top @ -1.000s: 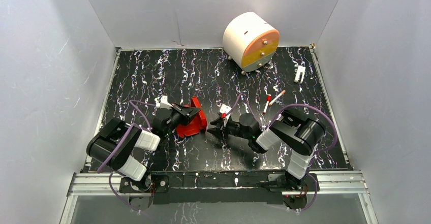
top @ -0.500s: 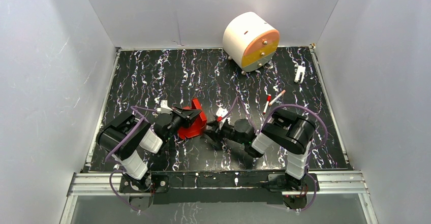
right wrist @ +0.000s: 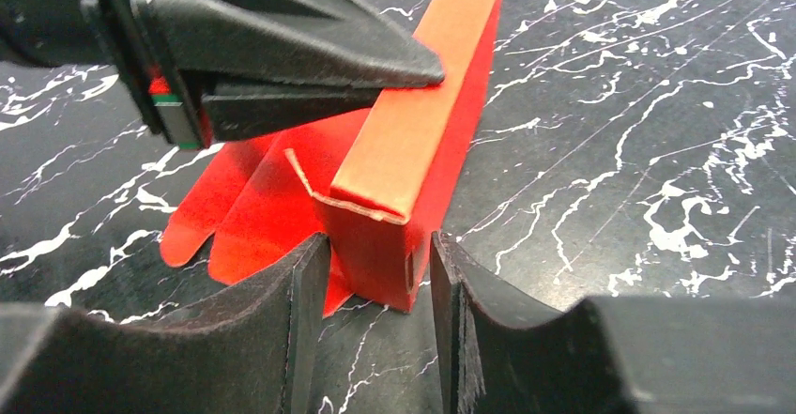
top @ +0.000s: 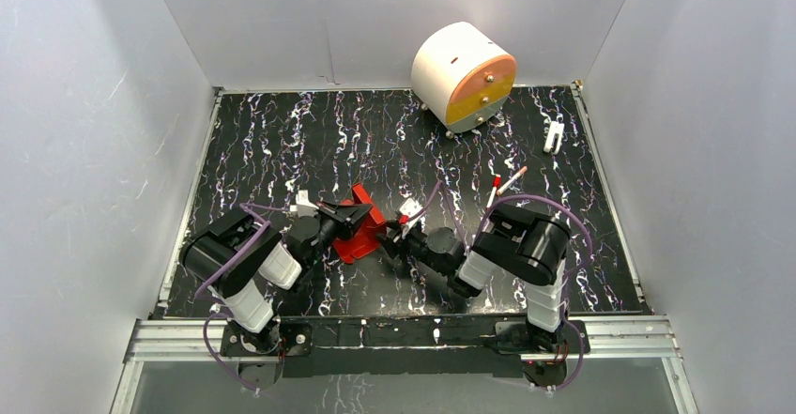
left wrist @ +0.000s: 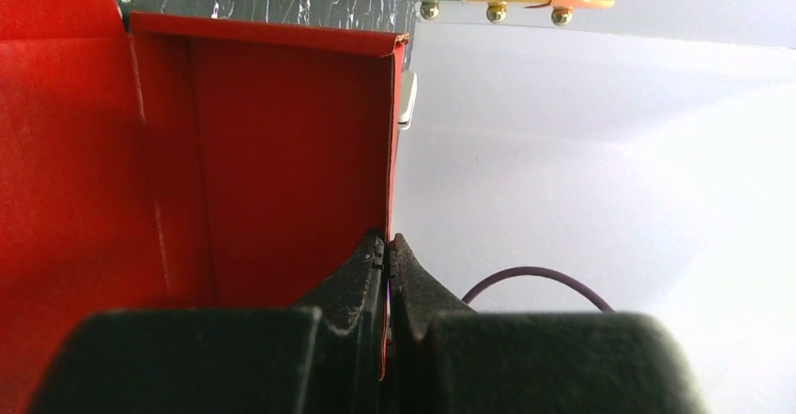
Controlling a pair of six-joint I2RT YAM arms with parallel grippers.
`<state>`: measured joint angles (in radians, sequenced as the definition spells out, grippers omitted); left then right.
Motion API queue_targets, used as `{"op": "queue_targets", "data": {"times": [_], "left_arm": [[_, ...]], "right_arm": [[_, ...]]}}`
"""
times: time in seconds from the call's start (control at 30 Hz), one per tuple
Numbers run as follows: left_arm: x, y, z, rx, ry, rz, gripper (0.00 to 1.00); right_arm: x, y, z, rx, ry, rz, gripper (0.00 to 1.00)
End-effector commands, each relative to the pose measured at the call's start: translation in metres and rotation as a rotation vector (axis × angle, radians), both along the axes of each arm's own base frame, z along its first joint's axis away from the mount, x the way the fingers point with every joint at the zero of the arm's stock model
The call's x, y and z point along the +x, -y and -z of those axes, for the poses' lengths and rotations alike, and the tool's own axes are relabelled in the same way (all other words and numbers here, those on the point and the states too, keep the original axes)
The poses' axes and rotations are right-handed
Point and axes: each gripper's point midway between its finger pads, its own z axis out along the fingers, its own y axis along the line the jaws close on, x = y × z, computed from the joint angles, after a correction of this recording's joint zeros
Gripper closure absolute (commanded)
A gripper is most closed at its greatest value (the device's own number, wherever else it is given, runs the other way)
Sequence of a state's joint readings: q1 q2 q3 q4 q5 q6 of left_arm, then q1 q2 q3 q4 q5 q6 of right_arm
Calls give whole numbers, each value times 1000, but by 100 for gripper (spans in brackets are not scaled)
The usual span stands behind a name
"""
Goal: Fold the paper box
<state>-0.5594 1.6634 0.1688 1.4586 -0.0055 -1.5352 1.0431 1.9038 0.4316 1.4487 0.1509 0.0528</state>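
left gripper (left wrist: pixel 386 240): clenched on thin red card, and it's pinching the edge of an upright wall of the paper box (left wrist: pixel 272 151).
right gripper (right wrist: pixel 377 243): jaws parted, astride the end corner of the box; a gap shows on each side, so i read it as no grip yet.
paper box: sits on the black marbled table (top: pixel 282 142), near the middle, wedged between the two tools, with the left gripper at its left and the right gripper at its right.
long axis: the raised wall runs straight away from the right gripper, end-on to it.
flaps: rounded tabs lie flat on the table, under the left gripper in the right wrist view.
nearer arm: both are at the box, but the left is busy holding, so the right is the free one.
next move, my guess: the right works that end corner, closing across the wall's thickness as the left lets go.
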Motion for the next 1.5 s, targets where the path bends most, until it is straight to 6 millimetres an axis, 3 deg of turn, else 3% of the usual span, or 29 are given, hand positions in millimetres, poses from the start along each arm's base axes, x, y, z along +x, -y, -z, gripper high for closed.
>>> {"op": "queue_targets", "data": {"times": [0.0, 0.53, 1.0, 1.47], "left_arm": [[-9, 5, -5, -15, 16, 8, 100], [-22, 4, -2, -15, 2, -45, 100], [-25, 7, 5, -26, -30, -55, 100], [-26, 6, 0, -36, -23, -60, 100]], "right_arm": [[26, 0, -46, 156, 92, 135, 48], [46, 29, -37, 125, 97, 378, 51], [44, 13, -50, 138, 223, 303, 54], [48, 14, -64, 160, 279, 322, 74]]}}
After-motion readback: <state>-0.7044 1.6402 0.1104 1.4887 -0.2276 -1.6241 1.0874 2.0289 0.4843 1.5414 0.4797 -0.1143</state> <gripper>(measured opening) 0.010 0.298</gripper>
